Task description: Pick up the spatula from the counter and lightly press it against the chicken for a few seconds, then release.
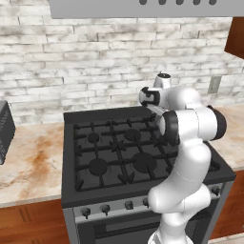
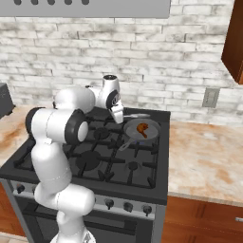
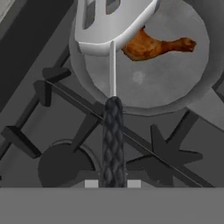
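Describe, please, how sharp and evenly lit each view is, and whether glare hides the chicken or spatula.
Hand view: even light, no glare, chicken crisp, though the spatula blade overlaps one end. Right base view: soft and coarse, chicken small but plain in the pan. Left base view: evenly lit, the arm blocks the right rear of the stove.

A black gas stove stands before a whitewashed brick wall, with a range hood at 12 o'clock. A grey frying pan sits on the stove's 1 o'clock burner. A wall outlet is at 2 o'clock from the pan, and a dark appliance at the stove's 9 o'clock
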